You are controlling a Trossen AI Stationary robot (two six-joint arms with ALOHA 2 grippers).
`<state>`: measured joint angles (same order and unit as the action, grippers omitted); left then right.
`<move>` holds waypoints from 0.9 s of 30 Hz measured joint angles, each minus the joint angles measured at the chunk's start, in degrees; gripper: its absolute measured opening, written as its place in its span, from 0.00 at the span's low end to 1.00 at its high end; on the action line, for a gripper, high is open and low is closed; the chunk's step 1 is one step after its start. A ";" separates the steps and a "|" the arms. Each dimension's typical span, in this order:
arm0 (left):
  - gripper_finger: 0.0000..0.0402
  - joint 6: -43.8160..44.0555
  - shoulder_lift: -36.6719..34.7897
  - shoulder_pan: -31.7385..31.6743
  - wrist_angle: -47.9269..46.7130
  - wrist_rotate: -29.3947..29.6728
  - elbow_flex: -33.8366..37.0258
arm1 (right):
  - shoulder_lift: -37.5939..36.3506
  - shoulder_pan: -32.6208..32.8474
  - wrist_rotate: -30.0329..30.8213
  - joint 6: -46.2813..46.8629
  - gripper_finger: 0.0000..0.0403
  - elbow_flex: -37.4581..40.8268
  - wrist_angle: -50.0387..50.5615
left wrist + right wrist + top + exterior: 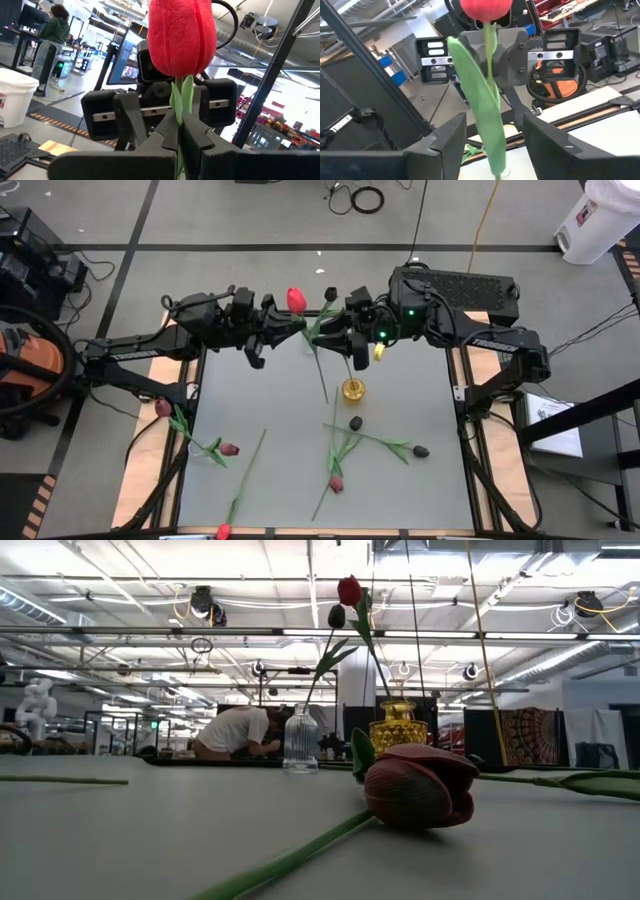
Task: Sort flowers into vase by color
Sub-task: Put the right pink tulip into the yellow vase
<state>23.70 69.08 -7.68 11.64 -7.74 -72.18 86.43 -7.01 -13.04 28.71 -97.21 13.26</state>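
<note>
A red tulip [296, 300] is held upright in the air over the table's far middle by my left gripper [292, 327], which is shut on it. Its thin stem [318, 370] slants down toward the yellow vase [353, 390]. My right gripper [495, 132] faces the left one and is open. Its fingers stand on either side of the stem and long leaf [485, 100], apart from both. In the low view a clear vase [300, 738] and the yellow vase [397, 725] stand side by side. A dark head [336, 615] and a red head [349, 590] show above them. No gripper shows there. My left gripper pinches the tulip's stem just under the head [178, 112] between its two fingers. The fingers come about level from the table's left and lie across the stem. The tulip stands upright, head above the fingers, and the rest of the stem hangs below, clear of the table.
Several loose tulips lie on the near half of the table: a maroon one [228, 448], a dark one [421, 450], another [337, 483] and a red one [222, 530] at the near edge. One maroon head [420, 785] lies close to the low camera. A person [235, 730] bends over beyond the table.
</note>
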 joint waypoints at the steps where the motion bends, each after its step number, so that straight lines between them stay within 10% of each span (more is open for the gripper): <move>1: 0.01 0.00 0.00 0.00 0.00 0.04 0.00 | 0.00 0.00 0.00 0.02 0.46 0.00 -0.02; 27: 0.01 1.16 3.65 0.35 4.39 0.26 0.04 | -0.02 0.37 -0.85 0.63 0.45 0.00 -0.13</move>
<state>24.86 72.73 -7.33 16.03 -7.49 -72.14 86.41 -6.63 -13.89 29.34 -97.21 13.13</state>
